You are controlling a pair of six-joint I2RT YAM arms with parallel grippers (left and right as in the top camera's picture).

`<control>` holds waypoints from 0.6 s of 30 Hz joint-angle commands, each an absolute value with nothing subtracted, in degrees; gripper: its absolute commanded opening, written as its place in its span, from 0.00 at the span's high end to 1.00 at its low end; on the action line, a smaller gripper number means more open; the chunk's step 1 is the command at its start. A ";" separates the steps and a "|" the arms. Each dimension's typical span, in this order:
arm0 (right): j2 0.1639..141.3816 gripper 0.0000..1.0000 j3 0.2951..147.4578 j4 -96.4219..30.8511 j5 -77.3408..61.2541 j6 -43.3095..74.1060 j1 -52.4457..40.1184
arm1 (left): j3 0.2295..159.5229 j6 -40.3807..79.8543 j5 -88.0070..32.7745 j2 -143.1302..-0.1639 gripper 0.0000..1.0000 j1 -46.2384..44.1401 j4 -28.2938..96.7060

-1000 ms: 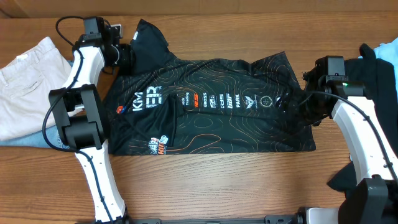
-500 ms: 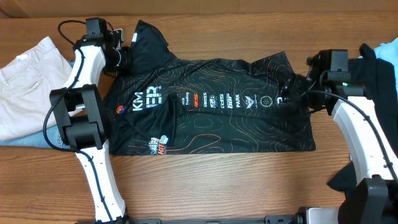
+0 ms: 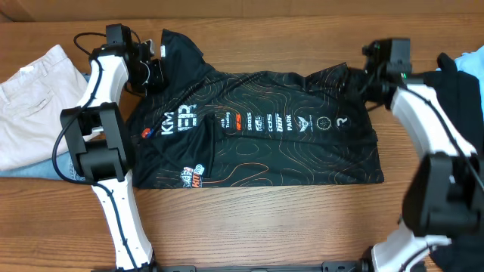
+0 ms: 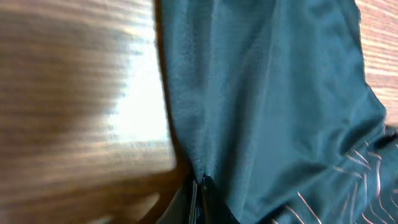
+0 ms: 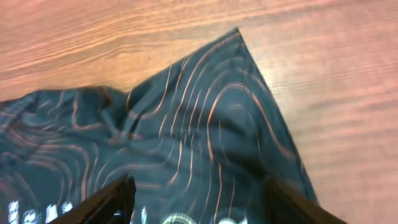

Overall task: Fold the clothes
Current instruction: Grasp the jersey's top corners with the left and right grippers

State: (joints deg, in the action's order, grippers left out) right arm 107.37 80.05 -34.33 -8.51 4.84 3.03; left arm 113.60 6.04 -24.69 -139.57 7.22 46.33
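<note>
The clothes, a black jersey [image 3: 257, 128] with orange-red contour lines and white logos, lie spread flat across the table. My left gripper [image 3: 155, 72] sits at the jersey's upper left sleeve. In the left wrist view the gripper [image 4: 199, 196] is shut on the edge of the dark fabric [image 4: 267, 93] where it meets the wood. My right gripper [image 3: 361, 72] hovers at the jersey's upper right corner. In the right wrist view that gripper [image 5: 202, 199] is open, its fingers [image 5: 118, 196] wide apart over the patterned cloth [image 5: 199, 124], with nothing between them.
Beige trousers [image 3: 34, 98] lie at the far left on top of blue jeans [image 3: 38, 170]. Plain black garments [image 3: 461, 98] with a blue piece [image 3: 473, 59] are piled at the right edge. Bare wood [image 3: 265, 219] runs along the front of the table.
The left gripper has shut on the sleeve edge. The right arm has swung from the jersey's right side back toward its upper right corner, jaws narrowing slightly.
</note>
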 commanded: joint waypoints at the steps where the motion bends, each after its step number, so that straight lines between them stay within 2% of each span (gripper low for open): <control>1: 113.78 0.32 89.43 -34.61 -6.85 1.89 3.44 | 113.65 6.17 -26.37 -133.19 0.96 7.20 46.96; 18: 130.04 0.35 93.14 -14.76 -5.61 1.89 3.92 | 113.62 6.44 -20.34 -132.77 0.96 7.09 49.45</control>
